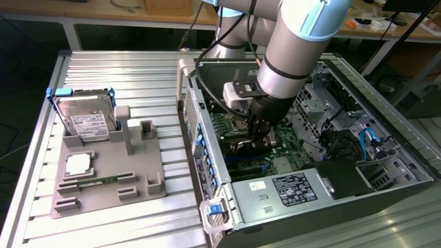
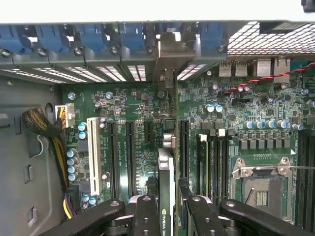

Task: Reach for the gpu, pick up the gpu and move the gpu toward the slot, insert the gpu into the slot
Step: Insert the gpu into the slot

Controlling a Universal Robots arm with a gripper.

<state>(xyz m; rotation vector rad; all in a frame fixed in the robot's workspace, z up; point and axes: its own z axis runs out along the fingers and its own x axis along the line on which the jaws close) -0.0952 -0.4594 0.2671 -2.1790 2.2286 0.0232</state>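
Table (image 1: 124, 67): ribbed metal surface filling the left half of the exterior view, with bare strips along its upper and lower edges.
Case (image 1: 386, 129): open computer case lying on its side in the right half of the exterior view; its long wall runs down the frame's middle, close beside the tray.
Arm (image 1: 296, 46): grey with a blue joint, descending from the top centre of the exterior view into the case opening, with free space between it and the case walls on both sides.
Board (image 2: 246, 113): green motherboard covering most of the wrist view; black slots run in parallel rows at centre, with narrow gaps between them.
Tray (image 1: 103, 181): grey holder at the lower left of the exterior view, well apart from the arm.
Drive (image 1: 86, 121): silver, white label, standing tilted at the tray's upper end.
Power supply (image 1: 289, 188): silver box with a black label, at the case's lower edge.
Gripper (image 2: 167, 211): black fingers at the bottom centre of the wrist view, pinching the gpu from both sides.
Gpu (image 2: 166, 177): thin dark card seen edge-on, held upright over the board; its bracket end reaches the vented rear wall at the upper centre. Cannot tell whether its lower edge is seated in a slot.
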